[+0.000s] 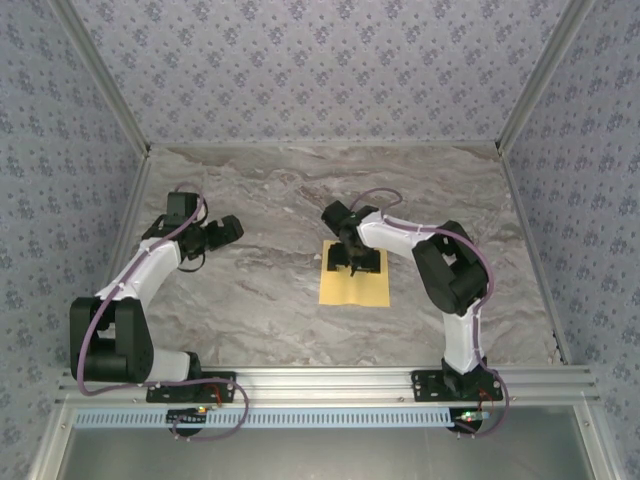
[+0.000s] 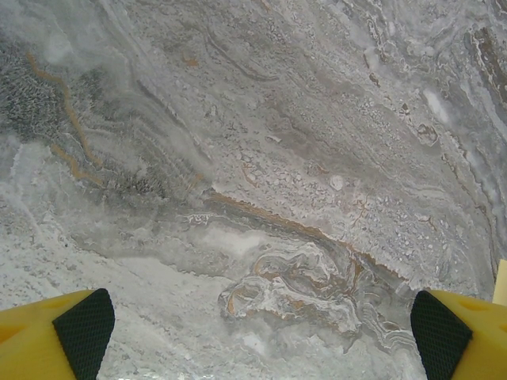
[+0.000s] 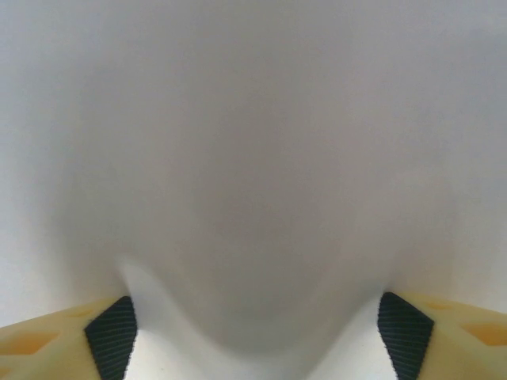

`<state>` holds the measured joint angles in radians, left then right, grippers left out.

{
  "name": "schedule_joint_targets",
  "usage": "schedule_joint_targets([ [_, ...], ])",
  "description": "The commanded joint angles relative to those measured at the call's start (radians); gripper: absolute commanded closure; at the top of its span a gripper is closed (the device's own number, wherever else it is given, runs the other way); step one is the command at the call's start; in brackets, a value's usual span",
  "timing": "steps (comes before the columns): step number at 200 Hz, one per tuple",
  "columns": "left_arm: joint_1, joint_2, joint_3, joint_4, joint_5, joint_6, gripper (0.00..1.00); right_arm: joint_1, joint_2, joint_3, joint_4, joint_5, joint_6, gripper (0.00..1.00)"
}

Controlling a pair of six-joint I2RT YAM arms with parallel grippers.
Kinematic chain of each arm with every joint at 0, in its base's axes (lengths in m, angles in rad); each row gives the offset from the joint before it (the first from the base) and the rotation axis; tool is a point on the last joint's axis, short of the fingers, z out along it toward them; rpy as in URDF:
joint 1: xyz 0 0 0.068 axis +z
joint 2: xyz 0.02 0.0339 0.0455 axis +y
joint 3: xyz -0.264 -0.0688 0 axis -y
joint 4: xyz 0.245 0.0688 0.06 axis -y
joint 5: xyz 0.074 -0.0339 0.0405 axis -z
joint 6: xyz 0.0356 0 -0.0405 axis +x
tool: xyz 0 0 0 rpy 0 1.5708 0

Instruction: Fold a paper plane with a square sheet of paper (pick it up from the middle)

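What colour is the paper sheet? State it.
Plain yellow-orange; the square sheet of paper shows best in the top external view.

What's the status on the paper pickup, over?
Left fingers open over table. Right fingers open, down on middle of square sheet of paper. Not yet lifted. Nothing in the way.

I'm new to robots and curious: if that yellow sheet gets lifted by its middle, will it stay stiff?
Probably not: the yellow sheet looks thin and lies flat on the table, so its edges would likely droop. Between the right fingers it seems to hump up, hinting it buckles easily.
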<state>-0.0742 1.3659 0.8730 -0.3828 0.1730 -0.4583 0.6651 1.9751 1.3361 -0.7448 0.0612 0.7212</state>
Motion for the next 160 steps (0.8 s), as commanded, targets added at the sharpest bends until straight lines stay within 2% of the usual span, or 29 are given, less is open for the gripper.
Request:
schedule_joint_targets([
  [1, -0.005, 0.017, 0.032, -0.020, 0.032, -0.008, 0.01, -0.017, 0.045, -0.057, 0.007, -0.037, 0.010, 0.23],
  [19, -0.006, 0.019, 0.033, -0.020, 0.051, -0.018, 0.01, -0.013, -0.005, -0.053, 0.055, -0.071, 0.004, 0.35],
  [33, -0.012, 0.021, 0.032, -0.021, 0.080, -0.039, 0.01, -0.007, -0.051, -0.057, 0.117, -0.115, -0.003, 0.54],
  [46, -0.017, 0.024, 0.028, -0.017, 0.133, -0.061, 0.01, -0.010, -0.102, -0.083, 0.217, -0.221, -0.030, 0.71],
  [53, -0.022, 0.024, 0.023, -0.011, 0.166, -0.076, 0.01, -0.011, -0.135, -0.104, 0.283, -0.276, -0.028, 0.76],
  [88, -0.061, 0.019, -0.040, 0.074, 0.300, -0.170, 0.01, -0.047, -0.244, -0.237, 0.652, -0.611, 0.033, 0.76],
  [100, -0.082, 0.019, -0.068, 0.121, 0.334, -0.206, 0.01, -0.071, -0.240, -0.272, 0.722, -0.677, 0.069, 0.76],
  [128, -0.149, 0.037, -0.106, 0.217, 0.358, -0.275, 0.01, -0.127, -0.196, -0.336, 0.748, -0.715, 0.084, 0.73],
  [160, -0.233, 0.091, -0.114, 0.291, 0.351, -0.326, 0.01, -0.174, -0.148, -0.340, 0.648, -0.686, 0.009, 0.68],
])
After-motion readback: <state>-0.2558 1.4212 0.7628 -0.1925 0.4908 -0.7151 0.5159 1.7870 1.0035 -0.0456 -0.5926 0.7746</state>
